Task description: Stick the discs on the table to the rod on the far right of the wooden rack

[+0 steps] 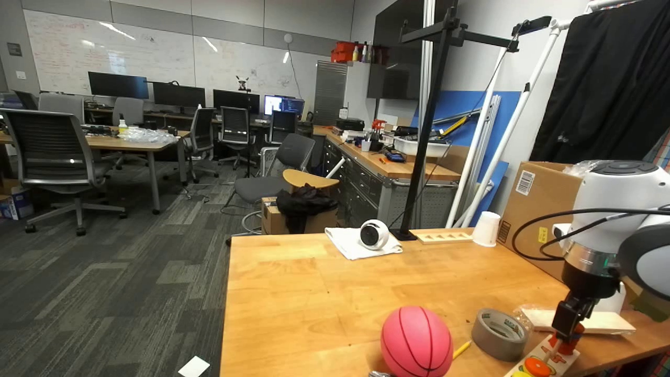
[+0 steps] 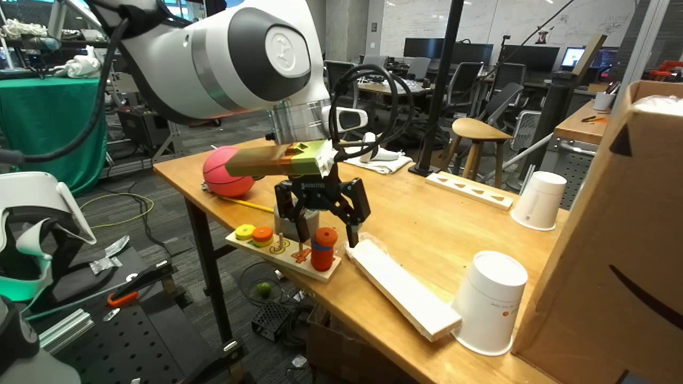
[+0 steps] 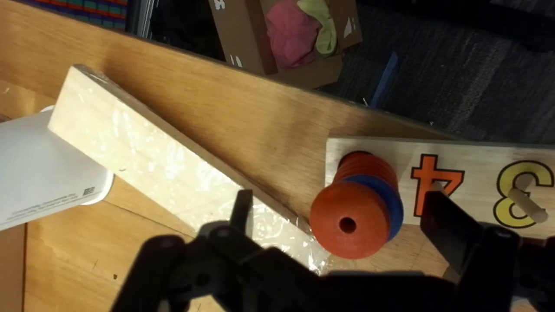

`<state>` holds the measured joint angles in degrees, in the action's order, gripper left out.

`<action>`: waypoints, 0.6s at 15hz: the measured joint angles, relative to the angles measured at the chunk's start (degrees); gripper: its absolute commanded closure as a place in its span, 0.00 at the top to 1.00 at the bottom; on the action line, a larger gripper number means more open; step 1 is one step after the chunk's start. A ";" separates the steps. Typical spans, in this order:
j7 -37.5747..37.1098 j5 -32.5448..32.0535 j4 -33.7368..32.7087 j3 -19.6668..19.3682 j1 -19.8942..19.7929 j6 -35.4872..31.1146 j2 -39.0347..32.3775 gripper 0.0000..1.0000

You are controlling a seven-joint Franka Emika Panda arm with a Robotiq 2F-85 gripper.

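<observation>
Arm (image 2: 267, 58), in an exterior view: extended from the left, its end pointing down, jaws spread apart to either side of the orange disc (image 3: 331, 225) and, beneath it, the blue disc (image 3: 395, 212), stacked at the right end of the rack (image 2: 288, 258) on the desk's (image 2: 405, 224) near edge. Plank (image 2: 400, 290) close right, its far end by the jaws; cup (image 2: 488, 309) beside its near end; tape (image 2: 284, 229) beyond the rack; ball (image 2: 229, 173) far left.

Wooden table (image 1: 293, 293) bearing pink ball (image 1: 416, 341), tape roll (image 1: 493, 340), yellow stick (image 2: 248, 204), wooden rack (image 3: 479, 186), wrapped plank (image 2: 403, 288), white cups (image 2: 488, 306), folded cloth (image 1: 347, 243), cardboard box (image 2: 597, 240)
</observation>
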<state>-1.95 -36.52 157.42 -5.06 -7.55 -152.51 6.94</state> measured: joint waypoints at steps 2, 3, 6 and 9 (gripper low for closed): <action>0.03 0.00 -0.34 0.13 0.02 -0.08 0.45 1.00; 0.06 -0.01 -0.62 0.22 0.02 -0.08 0.97 1.00; 0.20 -0.05 -1.62 0.41 0.03 -0.08 3.39 1.00; 0.64 -0.11 -2.02 1.03 0.07 -0.15 6.81 1.00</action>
<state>-1.31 -36.63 155.40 -4.04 -7.48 -152.66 13.75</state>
